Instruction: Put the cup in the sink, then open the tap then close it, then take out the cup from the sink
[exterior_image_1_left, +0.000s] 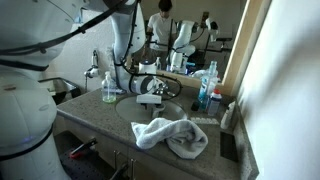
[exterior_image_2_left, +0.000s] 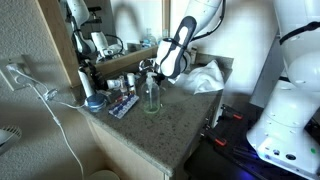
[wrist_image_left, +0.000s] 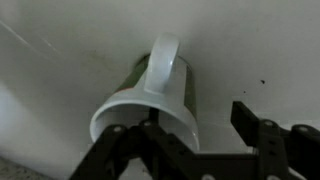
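Cup (wrist_image_left: 150, 95): white, standing upright in the sink (wrist_image_left: 60, 50), handle uppermost in the wrist view, mouth turned toward the claw (wrist_image_left: 195, 118). Claw: fairly wide, gripping nothing, with bare basin showing between its fingers. One finger (wrist_image_left: 130, 150) overlaps the cup's rim (contact cannot be confirmed). In an exterior view the arm (exterior_image_1_left: 125, 45) reaches down over the basin set in the counter (exterior_image_1_left: 100, 120). A crumpled white towel (exterior_image_1_left: 170, 135) lies at the near edge. A soap bottle (exterior_image_1_left: 109, 88) stands left of the sink.
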